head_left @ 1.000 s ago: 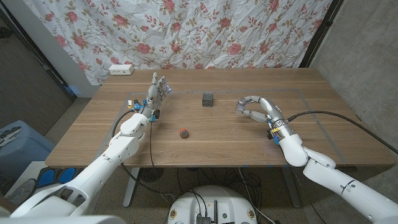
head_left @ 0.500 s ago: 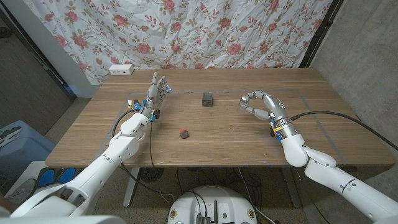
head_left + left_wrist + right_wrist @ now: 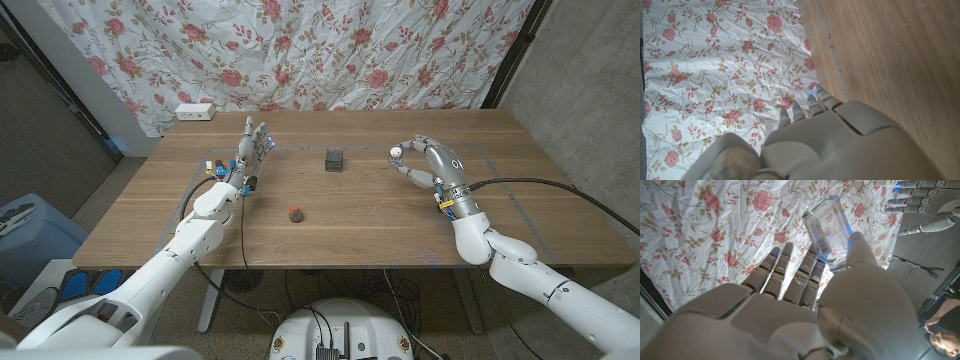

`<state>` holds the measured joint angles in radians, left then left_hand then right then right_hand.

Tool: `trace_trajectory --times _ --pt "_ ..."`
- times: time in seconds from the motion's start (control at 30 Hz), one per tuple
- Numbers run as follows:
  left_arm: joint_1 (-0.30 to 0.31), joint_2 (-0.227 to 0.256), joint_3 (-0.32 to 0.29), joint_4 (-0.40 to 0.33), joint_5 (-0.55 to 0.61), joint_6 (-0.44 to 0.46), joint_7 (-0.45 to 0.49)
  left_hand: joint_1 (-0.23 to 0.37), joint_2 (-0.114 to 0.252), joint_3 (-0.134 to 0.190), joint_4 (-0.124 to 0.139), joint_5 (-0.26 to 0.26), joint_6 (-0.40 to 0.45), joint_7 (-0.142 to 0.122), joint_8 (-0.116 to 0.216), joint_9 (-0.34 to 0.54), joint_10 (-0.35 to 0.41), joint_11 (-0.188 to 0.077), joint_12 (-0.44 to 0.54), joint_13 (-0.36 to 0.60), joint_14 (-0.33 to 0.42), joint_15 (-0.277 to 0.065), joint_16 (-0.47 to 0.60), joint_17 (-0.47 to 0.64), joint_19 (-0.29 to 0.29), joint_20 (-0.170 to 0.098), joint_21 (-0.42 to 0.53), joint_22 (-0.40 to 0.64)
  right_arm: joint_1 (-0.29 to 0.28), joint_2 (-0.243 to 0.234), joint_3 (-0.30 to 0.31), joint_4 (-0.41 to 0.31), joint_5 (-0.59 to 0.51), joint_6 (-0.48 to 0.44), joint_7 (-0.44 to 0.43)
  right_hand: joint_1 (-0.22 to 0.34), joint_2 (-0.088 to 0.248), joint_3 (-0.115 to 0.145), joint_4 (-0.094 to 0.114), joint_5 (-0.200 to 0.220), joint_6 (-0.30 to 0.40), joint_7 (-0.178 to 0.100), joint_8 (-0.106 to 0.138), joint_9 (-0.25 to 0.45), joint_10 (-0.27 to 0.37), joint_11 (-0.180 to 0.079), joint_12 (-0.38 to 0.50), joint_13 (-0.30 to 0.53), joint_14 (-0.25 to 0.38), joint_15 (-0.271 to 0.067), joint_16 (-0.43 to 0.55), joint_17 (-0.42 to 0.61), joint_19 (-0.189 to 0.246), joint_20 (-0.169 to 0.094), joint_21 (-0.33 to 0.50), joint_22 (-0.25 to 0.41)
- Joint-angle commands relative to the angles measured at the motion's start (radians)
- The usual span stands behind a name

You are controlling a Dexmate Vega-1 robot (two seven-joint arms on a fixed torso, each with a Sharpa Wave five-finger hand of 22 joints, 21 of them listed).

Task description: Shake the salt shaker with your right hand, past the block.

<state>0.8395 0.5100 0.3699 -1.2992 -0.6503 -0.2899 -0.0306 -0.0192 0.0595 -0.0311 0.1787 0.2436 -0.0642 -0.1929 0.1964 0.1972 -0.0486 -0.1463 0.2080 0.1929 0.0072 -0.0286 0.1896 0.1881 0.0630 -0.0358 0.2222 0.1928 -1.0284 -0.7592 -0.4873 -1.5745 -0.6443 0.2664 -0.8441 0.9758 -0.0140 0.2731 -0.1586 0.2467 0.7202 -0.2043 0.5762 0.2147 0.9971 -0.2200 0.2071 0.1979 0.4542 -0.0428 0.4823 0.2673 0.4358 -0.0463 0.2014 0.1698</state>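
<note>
1. The right hand (image 3: 428,165) is now seen higher and more upright than one second ago, when it was curled low over the table (image 3: 380,225); the wrist has been turned up.
2. The salt shaker (image 3: 827,227) is gripped in this hand, between the thumb and the fingers (image 3: 790,270), as is shown in the right wrist view. In the head view only its pale end (image 3: 396,152) is seen, at the fingertips, held above the table on the right side.
3. This change is judged to be part of a shaking stroke, so the shaking seems to be under way.
4. The block (image 3: 334,158) is left untouched; the shaker is held to the right of it and well apart. Whether this counts as "past the block" cannot be told.
5. The left hand (image 3: 252,148) is kept as before, holding nothing, with fingers straight and close together, pointing away from the robot.
6. Counted: one salt shaker, one dark block, one small reddish object (image 3: 296,213) nearer the robot, one white power strip (image 3: 195,112) at the far edge of the table.
</note>
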Motion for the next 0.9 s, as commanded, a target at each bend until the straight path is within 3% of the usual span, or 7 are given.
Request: trace_trajectory --times 0.03,0.4,0.9 --pt "0.000 0.000 0.000 0.001 0.000 0.000 0.000 0.000 0.101 -0.001 0.008 0.004 0.003 -0.008 0.004 0.006 -0.001 -0.010 0.004 0.004 0.001 -0.105 0.005 0.006 0.004 -0.024 0.004 0.005 0.058 -0.020 -0.054 0.019 -0.119 -0.064 -0.095 0.002 0.009 -0.002 -0.001 -0.007 0.016 -0.013 0.002 -0.002 0.011 -0.003 0.005 0.002 0.011 -0.156 0.008 0.002 0.010 -0.017 0.002 0.002" --pt "-0.001 0.000 0.000 0.002 0.000 -0.001 -0.001 0.000 0.101 -0.001 0.008 0.004 0.004 -0.009 0.005 0.006 -0.001 -0.009 0.004 0.004 0.002 -0.106 0.005 0.006 0.005 -0.024 0.005 0.005 0.089 -0.069 -0.097 0.005 -0.202 -0.134 -0.110 0.005 0.005 0.000 -0.002 -0.008 0.012 -0.012 0.000 -0.001 0.013 -0.003 0.003 0.002 0.019 -0.159 0.003 -0.002 0.012 -0.017 0.001 0.002" --pt "0.000 0.000 0.000 0.001 0.000 -0.001 0.000 0.000 0.101 -0.001 0.008 0.004 0.003 -0.009 0.004 0.006 -0.001 -0.009 0.004 0.004 0.001 -0.105 0.005 0.006 0.005 -0.024 0.005 0.005 0.138 -0.095 -0.167 -0.002 -0.350 -0.263 -0.138 0.003 0.001 0.003 0.000 -0.008 0.009 -0.012 -0.001 0.000 0.014 -0.004 0.000 0.002 0.032 -0.160 -0.006 -0.010 0.012 -0.017 -0.001 0.002"
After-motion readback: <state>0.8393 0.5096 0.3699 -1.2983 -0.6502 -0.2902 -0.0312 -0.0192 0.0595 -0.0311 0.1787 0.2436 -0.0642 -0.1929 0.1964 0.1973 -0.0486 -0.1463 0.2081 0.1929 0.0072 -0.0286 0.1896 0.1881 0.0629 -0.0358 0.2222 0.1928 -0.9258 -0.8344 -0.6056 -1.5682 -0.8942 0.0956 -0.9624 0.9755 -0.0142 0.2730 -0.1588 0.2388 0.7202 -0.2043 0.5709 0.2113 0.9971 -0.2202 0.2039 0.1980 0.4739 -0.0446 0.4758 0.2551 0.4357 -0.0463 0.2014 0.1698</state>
